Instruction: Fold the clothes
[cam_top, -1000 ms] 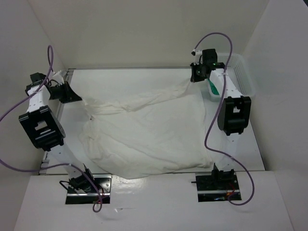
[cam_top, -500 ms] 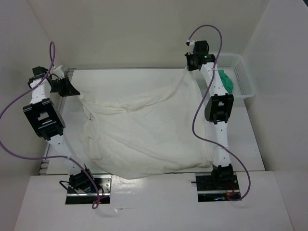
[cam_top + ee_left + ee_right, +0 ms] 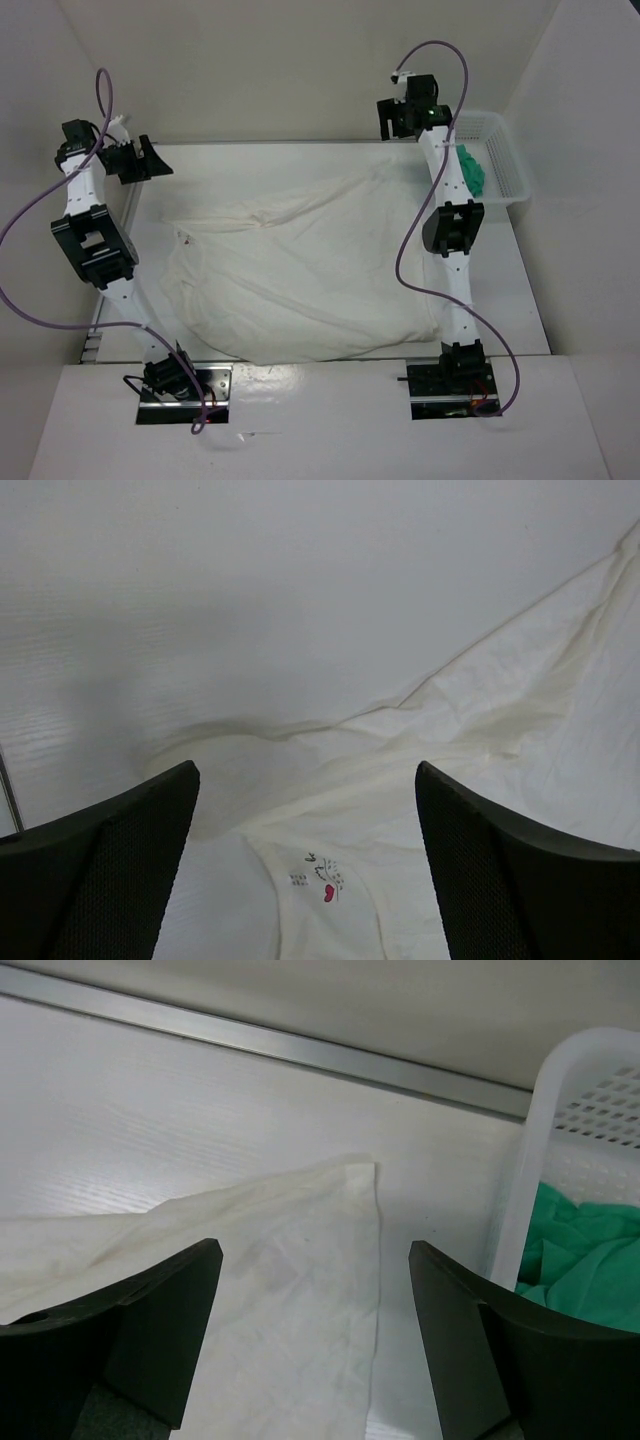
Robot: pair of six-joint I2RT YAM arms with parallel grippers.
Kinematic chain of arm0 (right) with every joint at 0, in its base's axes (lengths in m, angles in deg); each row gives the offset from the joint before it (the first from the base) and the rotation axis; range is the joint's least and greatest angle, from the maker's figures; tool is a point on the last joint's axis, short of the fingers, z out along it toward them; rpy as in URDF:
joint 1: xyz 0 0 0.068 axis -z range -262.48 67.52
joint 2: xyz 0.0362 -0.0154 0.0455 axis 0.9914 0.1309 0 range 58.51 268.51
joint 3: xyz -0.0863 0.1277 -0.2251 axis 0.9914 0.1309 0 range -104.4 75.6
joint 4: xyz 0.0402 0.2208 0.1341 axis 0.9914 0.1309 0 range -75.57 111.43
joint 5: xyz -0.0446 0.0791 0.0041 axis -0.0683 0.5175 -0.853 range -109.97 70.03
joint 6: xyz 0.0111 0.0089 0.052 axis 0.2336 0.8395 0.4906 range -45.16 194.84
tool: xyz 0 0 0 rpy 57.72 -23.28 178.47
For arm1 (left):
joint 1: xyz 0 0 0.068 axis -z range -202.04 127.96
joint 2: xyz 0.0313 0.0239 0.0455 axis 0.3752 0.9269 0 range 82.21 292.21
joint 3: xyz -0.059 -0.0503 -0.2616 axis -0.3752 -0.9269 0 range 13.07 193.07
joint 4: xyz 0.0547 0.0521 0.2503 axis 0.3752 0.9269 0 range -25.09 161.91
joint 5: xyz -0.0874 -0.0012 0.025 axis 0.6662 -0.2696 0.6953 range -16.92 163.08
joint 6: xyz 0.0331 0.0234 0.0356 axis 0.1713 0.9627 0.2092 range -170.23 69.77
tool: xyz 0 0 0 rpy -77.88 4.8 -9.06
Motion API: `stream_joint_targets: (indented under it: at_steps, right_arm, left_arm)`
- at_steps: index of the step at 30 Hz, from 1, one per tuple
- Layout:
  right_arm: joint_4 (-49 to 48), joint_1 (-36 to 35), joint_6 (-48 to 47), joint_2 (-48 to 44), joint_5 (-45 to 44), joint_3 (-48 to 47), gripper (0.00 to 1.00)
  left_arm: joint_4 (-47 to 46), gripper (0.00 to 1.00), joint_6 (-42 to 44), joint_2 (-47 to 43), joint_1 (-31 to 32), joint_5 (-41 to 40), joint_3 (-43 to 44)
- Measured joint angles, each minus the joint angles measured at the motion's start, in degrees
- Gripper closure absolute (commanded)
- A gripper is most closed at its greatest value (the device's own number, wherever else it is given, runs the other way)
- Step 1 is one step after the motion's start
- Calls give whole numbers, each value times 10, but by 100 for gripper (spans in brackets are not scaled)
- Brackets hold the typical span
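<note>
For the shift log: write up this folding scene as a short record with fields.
garment: white, spread out and wrinkled on the table, not yet folded
left gripper: open, empty, over the garment's far left edge
right gripper: open, empty, over the garment's far right corner
basket: white mesh, at the table's far right
green cloth: inside the basket

The garment [image 3: 300, 270] lies spread on the table [image 3: 260, 165], between the two arms. Its left edge sits below and just ahead of the left gripper [image 3: 152, 160] — apart from the fingers. Its far corner lies under the right gripper [image 3: 388, 120], also untouched; to that gripper's right stands the mesh basket [image 3: 515, 170] — a small cloth [image 3: 471, 172] inside it.
</note>
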Motion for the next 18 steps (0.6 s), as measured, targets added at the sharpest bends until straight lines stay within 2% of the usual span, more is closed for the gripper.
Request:
stream_joint_targets:
  at_steps: [4, 7, 9, 14, 18]
  right_arm:
    - [31, -19, -24, -11, 33, -7, 17]
    - [88, -76, -83, -14, 37, -30, 19]
    - [136, -142, -120, -2, 36, -72, 20]
    - [182, -305, -184, 33, 67, -143, 20]
    - [199, -362, -212, 68, 81, -150, 20]
  left_arm:
    - [-4, 3, -14, -42, -5, -1, -26]
    - [-7, 2, -34, -122, -24, 1, -73]
    - [-14, 0, -50, -209, -50, -6, -128]
    - [-35, 0, -67, -436, -114, -52, -255]
    - [-28, 0, -59, -575, -115, -60, -359]
